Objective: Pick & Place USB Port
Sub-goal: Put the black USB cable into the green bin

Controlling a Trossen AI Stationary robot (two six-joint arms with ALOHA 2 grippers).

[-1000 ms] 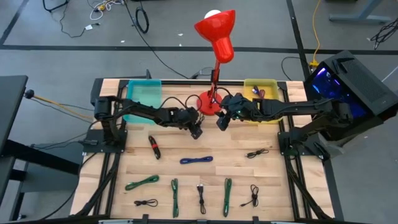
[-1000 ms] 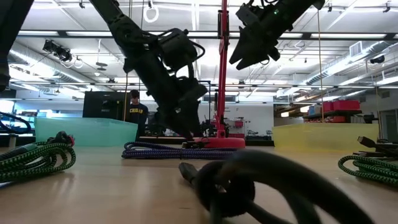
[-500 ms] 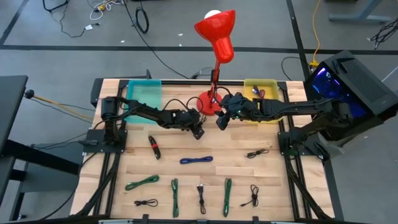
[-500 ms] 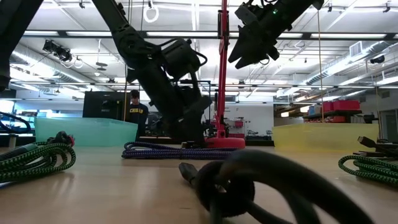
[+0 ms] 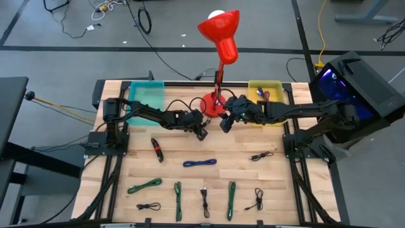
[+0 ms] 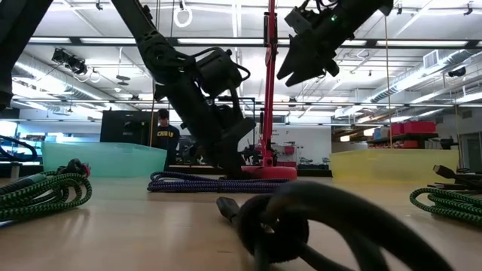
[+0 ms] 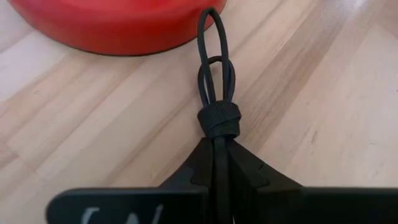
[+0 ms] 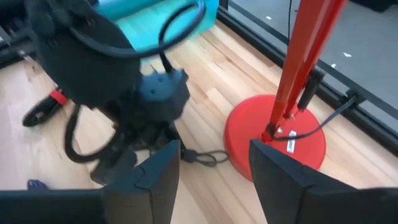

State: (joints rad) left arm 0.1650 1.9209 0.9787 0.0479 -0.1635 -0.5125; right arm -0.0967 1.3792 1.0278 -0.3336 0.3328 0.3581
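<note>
Left gripper (image 7: 216, 163) pinching bundled black cable (image 7: 216, 87) beside round red lamp base (image 7: 112, 25); right gripper (image 8: 214, 155) spread, raised above it.

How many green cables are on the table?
3, all in the row farthest from the lamp: slanted cable on the left, straight cable beside it, another straight cable toward the right. Some may be hidden.

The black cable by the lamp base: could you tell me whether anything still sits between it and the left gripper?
Nothing does. The left gripper is shut on the black cable, gripping its bundled end right beside the red lamp base.
</note>
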